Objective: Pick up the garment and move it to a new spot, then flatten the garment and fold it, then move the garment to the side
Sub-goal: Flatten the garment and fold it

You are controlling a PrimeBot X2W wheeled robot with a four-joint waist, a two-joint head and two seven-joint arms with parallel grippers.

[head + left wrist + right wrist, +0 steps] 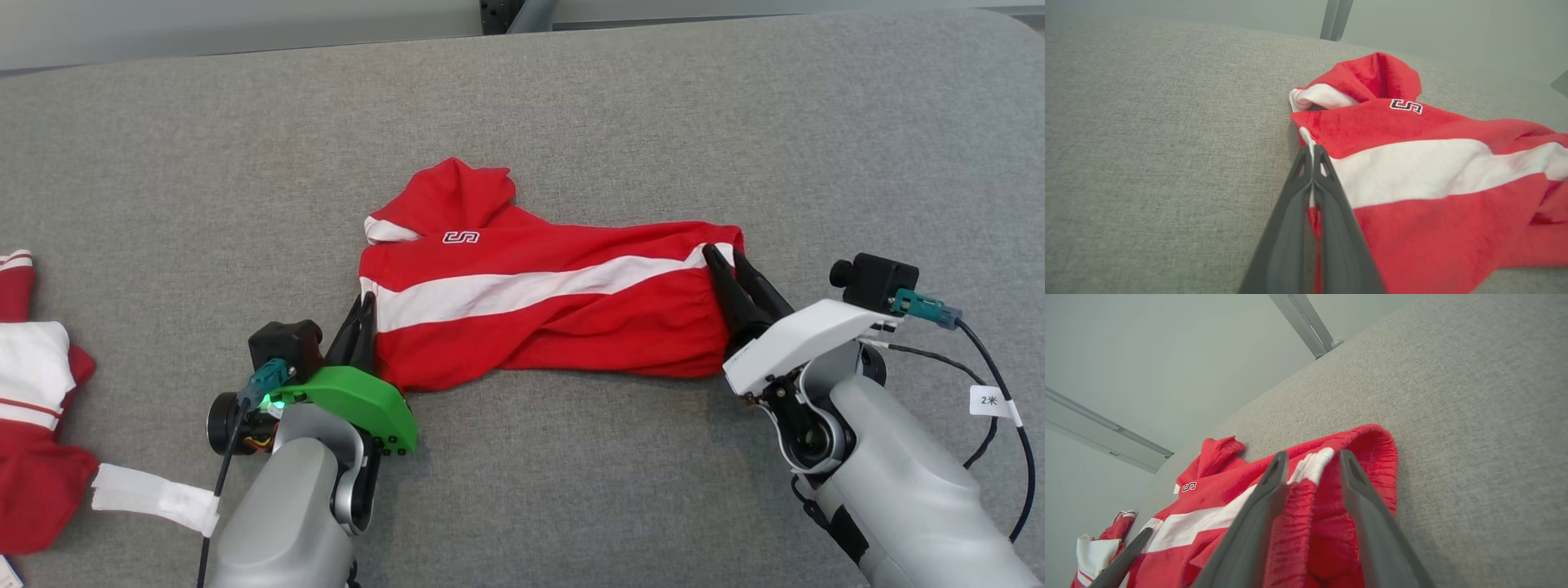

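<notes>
The garment (531, 302) is red with a white band and a small "S" badge, and it lies crumpled across the middle of the grey padded surface (571, 106). My left gripper (365, 304) is shut on its left edge, where a thin strip of white and red cloth is pinched between the fingers (1312, 153). At the garment's right end, my right gripper (722, 255) straddles a raised fold of red cloth (1327, 522). Its two fingers stand apart on either side of that fold (1313, 454).
Another red and white garment (33, 408) lies bunched at the left edge of the surface. A white strap (155, 498) hangs by my left forearm, and a black cable with a tag (989, 400) trails from my right wrist. A metal post (506, 12) stands beyond the far edge.
</notes>
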